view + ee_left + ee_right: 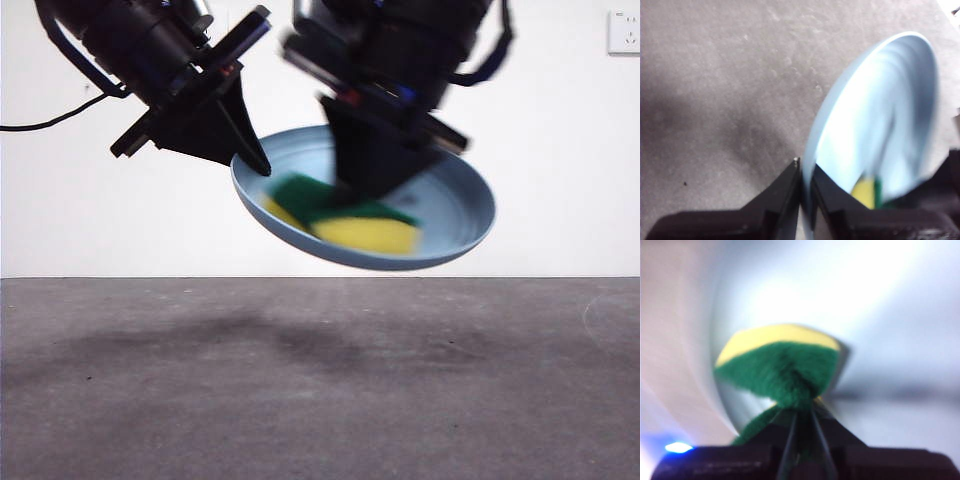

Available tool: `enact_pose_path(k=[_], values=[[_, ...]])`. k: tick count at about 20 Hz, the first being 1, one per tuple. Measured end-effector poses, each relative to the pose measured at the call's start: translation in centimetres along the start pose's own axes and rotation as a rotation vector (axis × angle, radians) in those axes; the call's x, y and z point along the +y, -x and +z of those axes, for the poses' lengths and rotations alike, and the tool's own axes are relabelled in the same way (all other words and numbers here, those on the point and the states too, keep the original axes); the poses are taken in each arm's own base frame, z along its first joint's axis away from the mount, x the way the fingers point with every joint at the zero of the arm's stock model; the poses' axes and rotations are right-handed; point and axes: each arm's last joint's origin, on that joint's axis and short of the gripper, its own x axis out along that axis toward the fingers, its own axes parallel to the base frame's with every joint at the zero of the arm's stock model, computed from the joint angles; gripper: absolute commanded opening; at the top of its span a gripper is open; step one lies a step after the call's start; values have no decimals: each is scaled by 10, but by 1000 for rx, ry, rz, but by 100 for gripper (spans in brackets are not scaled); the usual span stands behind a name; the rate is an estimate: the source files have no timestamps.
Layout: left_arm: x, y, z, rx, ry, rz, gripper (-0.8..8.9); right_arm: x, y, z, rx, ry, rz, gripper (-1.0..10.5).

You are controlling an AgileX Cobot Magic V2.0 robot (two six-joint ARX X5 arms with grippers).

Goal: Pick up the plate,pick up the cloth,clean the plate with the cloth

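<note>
Two claws: round smooth plate [455, 205], pinched foam sponge [782, 367].

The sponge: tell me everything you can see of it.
The sponge is a small block of yellow foam with a dark green scouring layer, blurred in every view. The right gripper pinches its green side, squashing it, and presses it into the bowl of the light-blue plate. The plate is held tilted above the table, with the left gripper clamped on its rim. The sponge touches nothing but the plate and the right gripper.
</note>
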Motion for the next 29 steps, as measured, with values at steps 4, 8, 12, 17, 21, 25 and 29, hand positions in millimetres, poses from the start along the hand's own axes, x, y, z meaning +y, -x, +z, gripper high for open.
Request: enact_pose_path(k=[4,8,12,17,21,25,29], values=[[15,7,-2,60,60,-50,-8,-34,4,2,-21,-57,-403,-3],[14,7,-6,95,74,-46,-8,-49,8,18,-215,-121,-402,-3],[11,5,-7,102,74,-48,-8,-53,11,32,-390,-164,-239,-3],[5,3,-6,86,23,-50,-8,-28,12,27,-311,-155,206,-4],[10,4,-3,44,-22,43,-8,-20,6,4,-57,-176,154,-4],[27,9,-6,58,-80,311,-8,-25,32,-8,-71,-187,47,-4],[43,10,-3,64,-95,379,-8,-20,74,-13,-210,-165,7,-4]])
